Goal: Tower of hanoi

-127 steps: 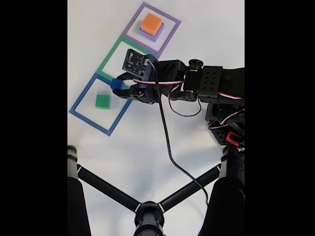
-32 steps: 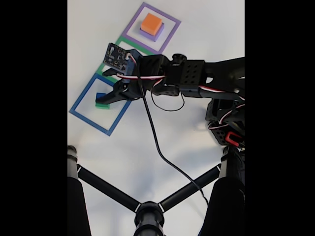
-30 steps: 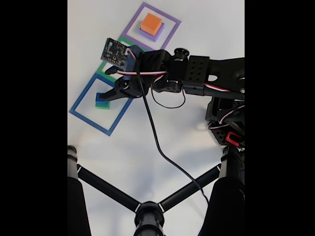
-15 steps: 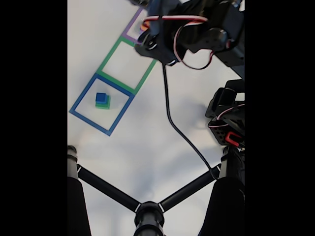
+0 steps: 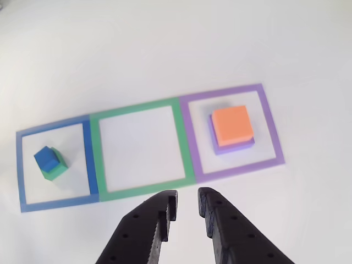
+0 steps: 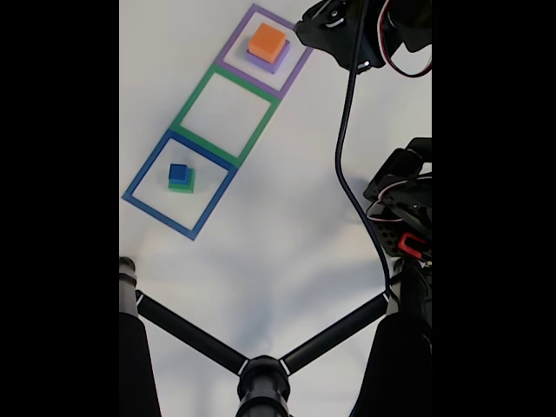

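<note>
Since a few seconds ago the blue block (image 5: 45,158) has left the gripper and now sits on the green block (image 5: 55,171), and the arm (image 6: 365,35) has swung away to the upper right of the fixed view. That small stack stands inside the blue tape square (image 5: 22,170) at the left of the other view, slightly skewed, the blue one turned a little against the green one under it. At the right of the same view the orange block (image 5: 232,125) rests on the purple block (image 5: 234,147), whose edge shows along the lower and left sides; this pair lies inside the purple tape square (image 5: 272,137). Between the two stacks is the green tape square (image 5: 93,154). All three outlines lie in a row on the white table (image 5: 165,49). At the bottom of the other view the gripper (image 5: 187,204) hangs above the table just below the green and purple outlines, its two black fingers slightly parted and holding nothing. In the fixed view a black cable (image 6: 343,156) trails down from the arm.
</note>
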Robot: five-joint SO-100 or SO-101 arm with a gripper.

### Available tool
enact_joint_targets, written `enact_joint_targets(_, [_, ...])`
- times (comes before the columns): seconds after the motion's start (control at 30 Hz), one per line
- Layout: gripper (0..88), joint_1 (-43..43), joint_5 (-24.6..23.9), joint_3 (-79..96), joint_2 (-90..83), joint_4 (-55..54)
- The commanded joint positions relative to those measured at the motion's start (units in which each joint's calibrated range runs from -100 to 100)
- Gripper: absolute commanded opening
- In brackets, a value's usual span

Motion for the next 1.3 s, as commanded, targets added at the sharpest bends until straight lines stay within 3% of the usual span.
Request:
enact_joint_targets(0.0, [0.1,4.35,0.78,7.15,-5.28,-2.22])
enact_joint_targets(0.13, [3.8,8.08,0.78,19.96,-10.89,-9.75])
enact_joint_targets(0.43, [23.1,15.1,0.78,45.04,-19.07,-32.0])
enact_joint_targets(0.7, [29.6,20.66,0.78,65.94,-23.95,-49.24])
enact_joint_targets(0.9, [36.7,22.34,0.78,81.48,-22.43,-69.07])
enact_joint_targets(1.1, [39.4,22.34,0.78,91.47,-16.5,-87.37])
enact_joint_targets(1.27, [43.9,22.49,0.78,95.56,-11.85,-96.43])
